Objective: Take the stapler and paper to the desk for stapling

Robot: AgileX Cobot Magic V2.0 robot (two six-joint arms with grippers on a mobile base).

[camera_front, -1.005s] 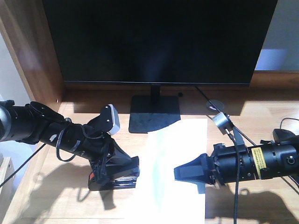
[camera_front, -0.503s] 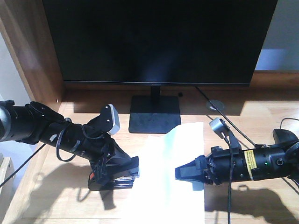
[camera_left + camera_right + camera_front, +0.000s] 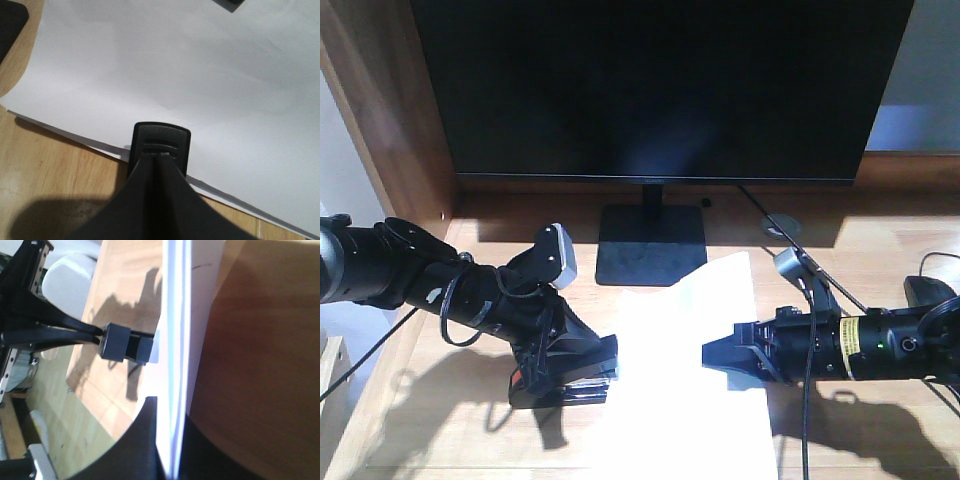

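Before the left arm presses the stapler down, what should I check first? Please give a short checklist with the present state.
1. Left gripper shut on stapler: ok.
2. Right gripper shut on paper: ok.
3. Stapler nose over the paper's edge: ok.
4. Paper inside the stapler's mouth: cannot tell.
5. Paper flat on desk: not ok, its right side looks lifted.

The place looks like an office workstation. A wide black flat-screen monitor (image 3: 660, 90) stands on a flat black square stand (image 3: 652, 248) at the back of a light natural-wood desk (image 3: 890, 240), which has a darker wooden side panel (image 3: 390, 110) on one side. A thin black cable (image 3: 756, 203) runs to a round grey grommet (image 3: 780, 226) in the desktop. A plain white sheet of paper (image 3: 690, 400) sits in front of the screen.
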